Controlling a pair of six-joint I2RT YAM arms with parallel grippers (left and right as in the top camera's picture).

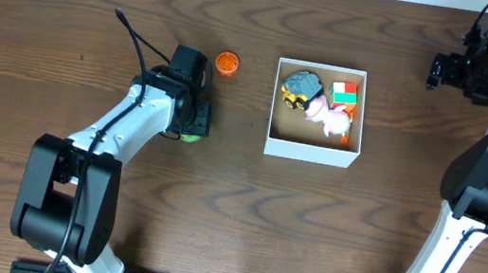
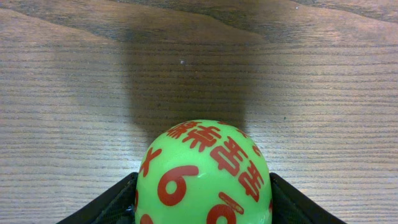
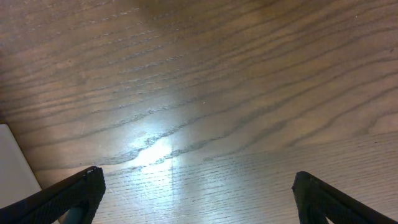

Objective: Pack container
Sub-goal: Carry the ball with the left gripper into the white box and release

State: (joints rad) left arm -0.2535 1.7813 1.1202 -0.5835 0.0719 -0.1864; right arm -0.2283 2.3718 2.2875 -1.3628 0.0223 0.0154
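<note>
The container [image 1: 311,152], a square white box with a brown inside, sits right of the table's centre. It holds a grey and yellow toy car [image 1: 300,88], a red, green and white cube [image 1: 345,94] and a pink toy [image 1: 333,118]. Left of the box, my left gripper [image 1: 191,127] is down on the table, closing on a green ball [image 2: 205,177] with red numbers. Its black fingers [image 2: 115,202] are at both sides of the ball. My right gripper [image 1: 443,71] hovers at the far right back, open, with only bare wood between its fingers [image 3: 74,193].
A small orange round object [image 1: 227,62] lies on the table between the left gripper and the container. A white edge [image 3: 12,165] shows at the lower left of the right wrist view. The table is dark wood.
</note>
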